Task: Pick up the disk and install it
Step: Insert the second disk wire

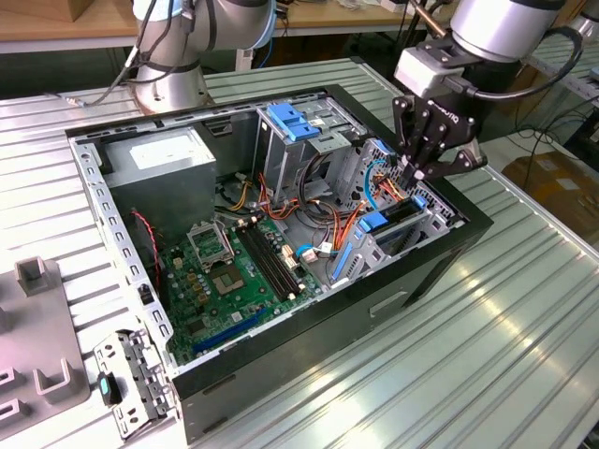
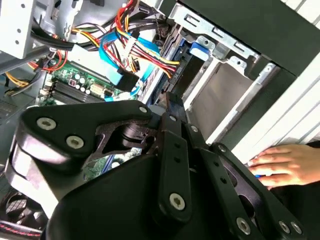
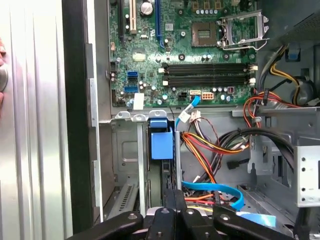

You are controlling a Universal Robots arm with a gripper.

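The flat silver-black metal hard disk with blue plastic side rails [image 1: 379, 223] [image 3: 160, 144] is seen edge-on, standing in the grey metal drive cage [image 1: 412, 229] at the front corner of the open black computer case [image 1: 281, 365]. The black robot gripper [image 1: 412, 170] [image 3: 173, 197] [image 2: 172, 102] is lowered into the cage right at the disk's upper edge; it is shut, not clamped on the disk. A bundle of red, yellow and orange cables [image 1: 328, 217] [image 3: 210, 145] is strung just beside the cage, with a flat blue data cable [image 3: 215, 190] near the gripper. The green motherboard [image 1: 234, 271] [image 3: 165, 50] is laid on the case floor beyond. A person's hand [image 2: 285, 165] is rested outside the case wall, on the ribbed metal table [image 1: 487, 355].
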